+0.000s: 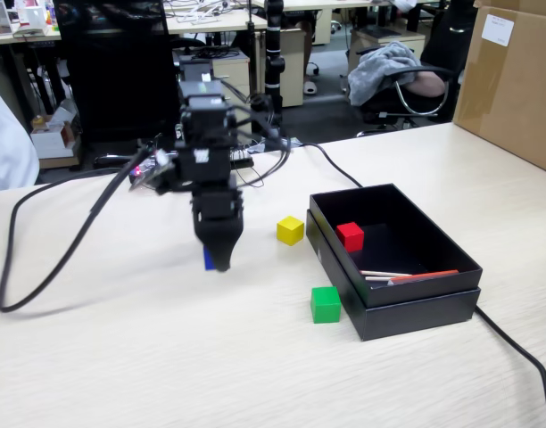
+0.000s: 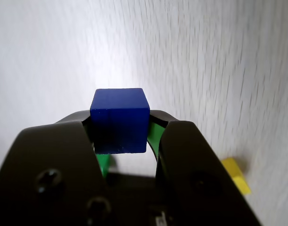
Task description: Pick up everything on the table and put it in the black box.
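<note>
My gripper is shut on the blue cube, which sits squeezed between both black jaws in the wrist view. In the fixed view the gripper points down above the table, with only a sliver of the blue cube showing at its side. The yellow cube rests on the table just left of the black box; a yellow corner also shows in the wrist view. The green cube lies by the box's front left corner. The red cube lies inside the box.
Thin sticks with a red strip lie in the box. A black cable loops over the table's left side, another cable runs past the box's right. A big brown carton stands at the far right.
</note>
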